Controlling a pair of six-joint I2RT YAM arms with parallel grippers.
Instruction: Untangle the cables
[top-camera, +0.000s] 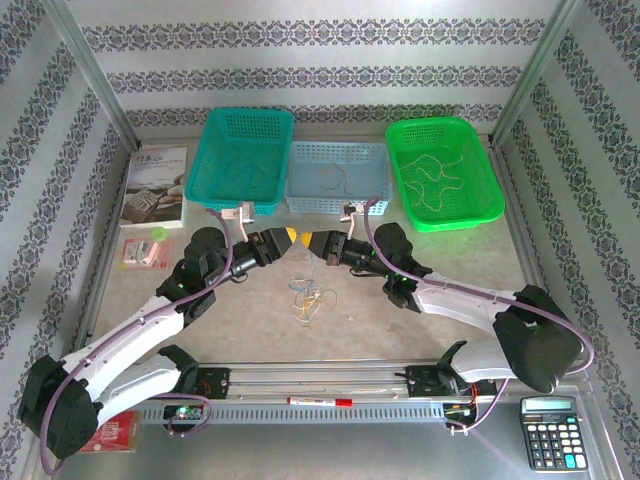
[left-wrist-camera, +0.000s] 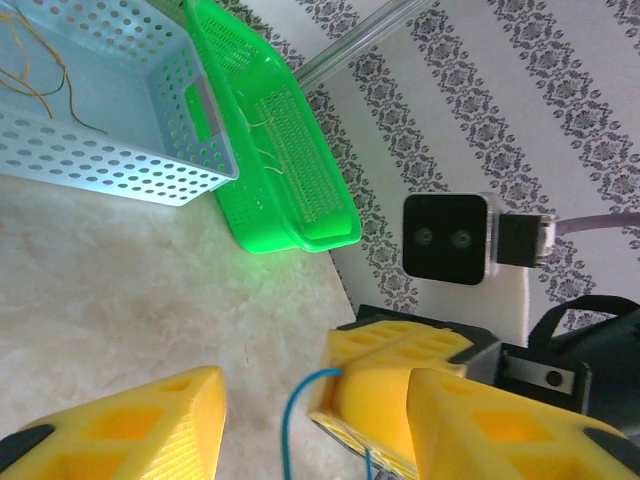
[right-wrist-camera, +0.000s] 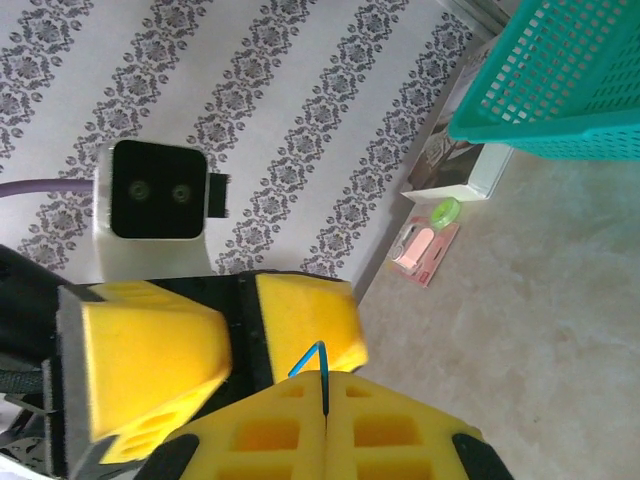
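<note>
Right hand (right-wrist-camera: 326, 398) pinching blue cable (right-wrist-camera: 323, 372), lengthwise

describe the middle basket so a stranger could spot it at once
Three baskets stand in a row along the far edge of the table. The middle basket sits between the teal basket and the green basket; it alone is pale blue.
</note>
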